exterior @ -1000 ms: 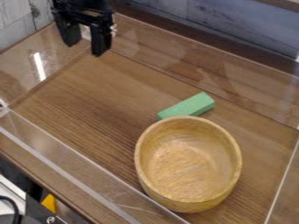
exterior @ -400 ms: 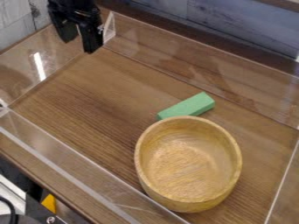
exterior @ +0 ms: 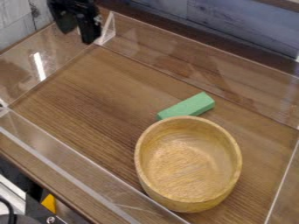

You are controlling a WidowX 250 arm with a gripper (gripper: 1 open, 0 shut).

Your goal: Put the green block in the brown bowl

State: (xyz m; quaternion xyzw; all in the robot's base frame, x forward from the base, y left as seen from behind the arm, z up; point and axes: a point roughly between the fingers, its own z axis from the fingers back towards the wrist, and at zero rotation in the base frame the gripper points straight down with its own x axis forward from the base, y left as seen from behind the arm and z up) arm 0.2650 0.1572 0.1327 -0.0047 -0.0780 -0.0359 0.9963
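Note:
The green block [exterior: 187, 107] lies flat on the wooden table, just beyond the far rim of the brown bowl [exterior: 188, 163]. The bowl stands upright and empty at the front right. My gripper [exterior: 73, 28] hangs at the far left corner, well away from both. Its black fingers point down and stand open with nothing between them.
Clear plastic walls [exterior: 70, 166] fence the wooden table [exterior: 93, 105] on all sides. A small clear plastic bracket [exterior: 107, 28] sits on the far wall beside the gripper. A tiled wall runs behind.
The gripper has moved up and to the left, toward the far left corner. Block and bowl have not moved.

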